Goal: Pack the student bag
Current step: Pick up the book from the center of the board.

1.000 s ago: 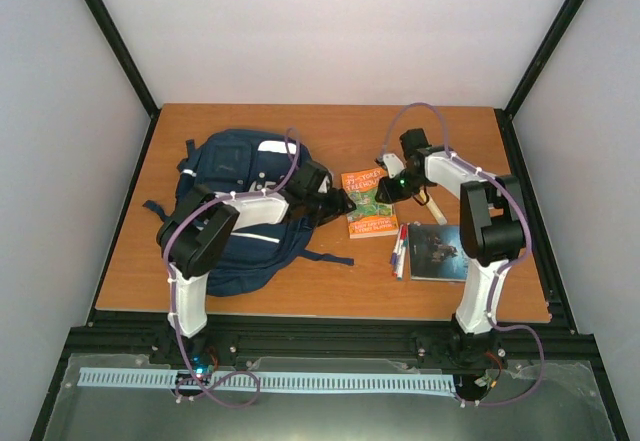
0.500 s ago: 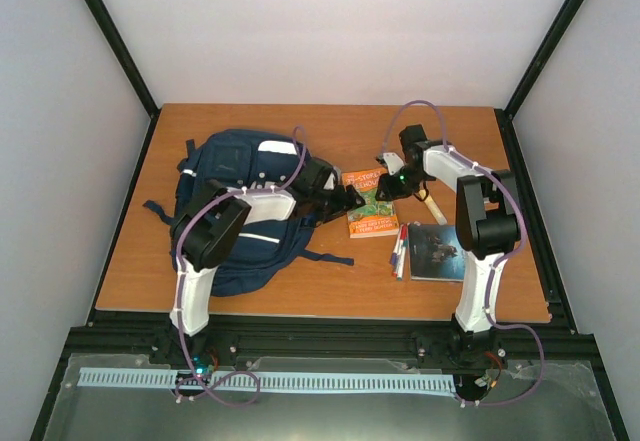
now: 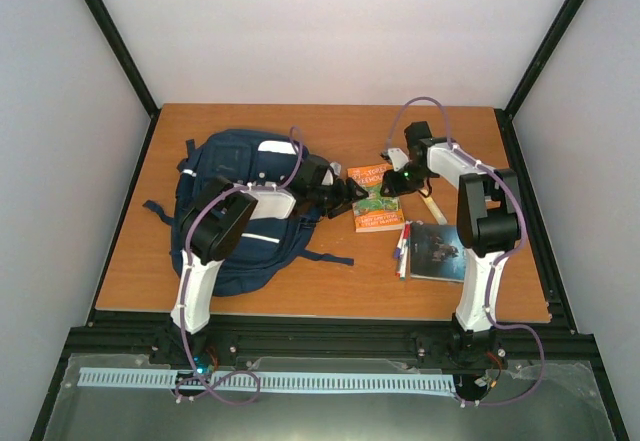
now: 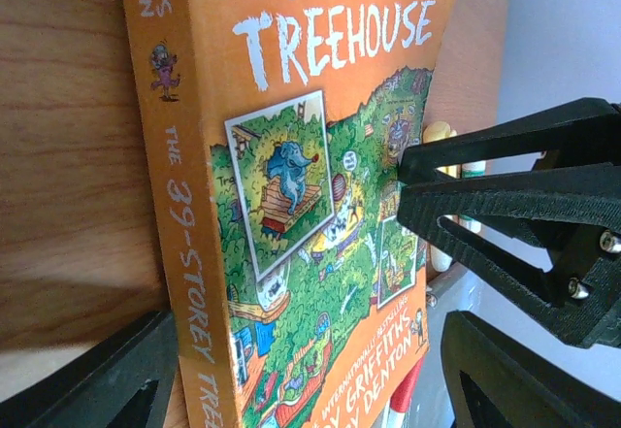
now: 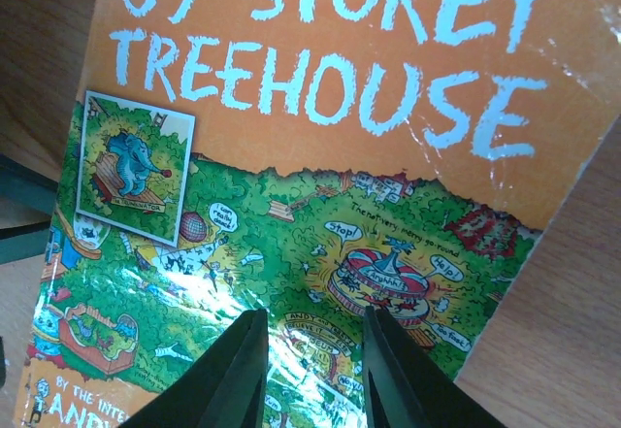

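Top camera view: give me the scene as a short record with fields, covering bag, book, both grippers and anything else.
student bag: flat on the table, left side
book: orange paperback right of the bag, outside it
left gripper: open, fingers at the book's left edge
right gripper: fingers close together over the cover, grip unclear
also there: pens and a dark booklet, nearer than the book

the navy student bag (image 3: 232, 211) lies flat on the table's left half, white label up.
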